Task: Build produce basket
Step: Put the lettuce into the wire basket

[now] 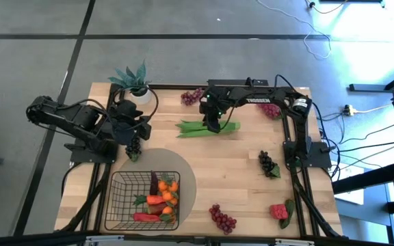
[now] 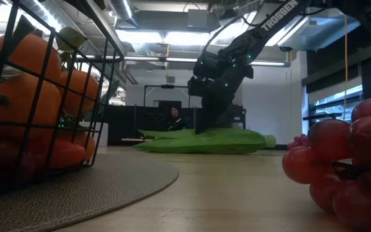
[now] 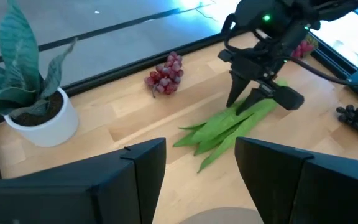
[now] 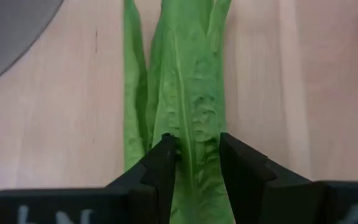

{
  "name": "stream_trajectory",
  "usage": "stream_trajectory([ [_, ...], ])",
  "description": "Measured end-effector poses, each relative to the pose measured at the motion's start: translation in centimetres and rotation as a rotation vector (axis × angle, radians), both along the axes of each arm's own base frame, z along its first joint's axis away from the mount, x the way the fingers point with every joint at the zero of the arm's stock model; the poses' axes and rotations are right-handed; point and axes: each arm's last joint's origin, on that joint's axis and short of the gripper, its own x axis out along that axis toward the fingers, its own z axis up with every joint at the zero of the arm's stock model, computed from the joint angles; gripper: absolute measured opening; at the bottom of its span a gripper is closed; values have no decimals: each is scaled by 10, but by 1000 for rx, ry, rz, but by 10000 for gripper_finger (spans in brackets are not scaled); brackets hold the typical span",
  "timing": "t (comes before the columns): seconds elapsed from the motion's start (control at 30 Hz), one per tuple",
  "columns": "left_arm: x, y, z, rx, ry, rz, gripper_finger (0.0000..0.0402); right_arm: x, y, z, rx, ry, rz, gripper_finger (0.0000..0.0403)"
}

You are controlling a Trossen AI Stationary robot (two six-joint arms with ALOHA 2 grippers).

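Observation:
The dark wire basket (image 1: pixel 118 181) stands on the grey round mat, holding tangerines, a carrot and red peppers (image 1: pixel 161 198). Long green leaves (image 1: pixel 197 128) (image 2: pixel 205 140) (image 3: pixel 219 127) lie flat on the table past its middle. My right gripper (image 1: pixel 213 125) (image 2: pixel 205 129) (image 3: pixel 248 99) (image 4: pixel 197 152) stands over them, part open over the middle leaf. My left gripper (image 1: pixel 134 134) (image 3: pixel 201 174) is open and hovers near the mat's far edge. A dark grape bunch (image 1: pixel 134 147) lies just below it in the high view, and its wrist view shows nothing between the fingers. My right gripper is about to pinch the middle green leaf (image 4: pixel 188 134) between its two fingers, roughly halfway along the bunch. It comes from above, pointing down, with one finger (image 4: pixel 163 155) on each long side of the leaf. The leaves lie on the table.
A potted teal plant (image 1: pixel 134 82) (image 3: pixel 36 106) stands at the far left. Red grapes (image 1: pixel 191 97) (image 3: pixel 165 74) lie near the far edge. Dark grapes (image 1: pixel 268 164) are on the right. Red grapes (image 1: pixel 222 219) (image 2: pixel 346 161) and a strawberry (image 1: pixel 279 210) lie near the front edge.

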Motion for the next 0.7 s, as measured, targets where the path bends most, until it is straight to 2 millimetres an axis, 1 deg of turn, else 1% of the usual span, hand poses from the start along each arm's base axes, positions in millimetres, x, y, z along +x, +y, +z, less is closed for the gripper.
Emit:
stream_trajectory([
  [0.13, 0, 0, 0, -5, 2, -5, 181, 0, 0, -2, -28, 18, -14, 110],
  [0.2, 0, 0, 0, -6, 2, -5, 181, 0, -1, -2, -31, 21, -17, 100],
  [0.27, 0, 0, 0, -6, 3, -6, 181, 0, 0, -2, -31, 22, -20, 80],
  [0.4, 0, -1, 0, -14, 5, -13, 181, 0, -1, -2, -31, 23, -22, 18],
  [0.43, 0, -1, 0, -15, 6, -13, 181, 0, 0, -2, -30, 21, -20, 11],
  [0.6, 0, -1, 0, -15, 6, -14, 181, 0, 0, 0, -8, 22, -57, 5],
  [0.7, 0, -1, 0, -15, 6, -14, 181, 0, 0, 13, -13, 5, -61, 3],
])
